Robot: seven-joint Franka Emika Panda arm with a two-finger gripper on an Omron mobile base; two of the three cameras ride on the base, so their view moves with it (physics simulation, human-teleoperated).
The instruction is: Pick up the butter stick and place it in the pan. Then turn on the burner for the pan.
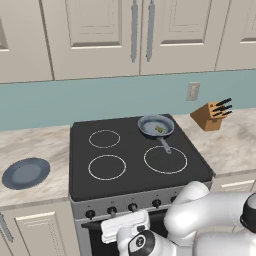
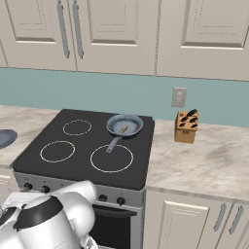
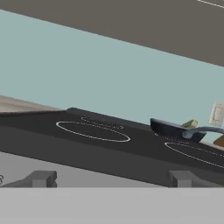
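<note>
The grey-blue pan (image 1: 149, 124) (image 2: 115, 124) sits at the stovetop's back right, its dark handle pointing toward the front. The pale yellow butter stick (image 1: 160, 129) (image 2: 124, 129) lies inside it; in the hand view its end (image 3: 189, 124) pokes above the pan's rim (image 3: 173, 128). The burner is hidden under the pan. My gripper (image 3: 113, 179) is open and holds nothing. It is low in front of the stove, level with the glass edge. My hand (image 1: 125, 226) hangs just below the knob row (image 1: 132, 207).
Three white-outlined rings mark the black stovetop (image 1: 130, 150). A dark-blue plate (image 1: 26, 173) lies on the left counter. A knife block (image 1: 212, 115) (image 2: 186, 126) stands on the right counter below a wall outlet (image 2: 179, 97). Several knobs (image 2: 102, 198) line the stove front.
</note>
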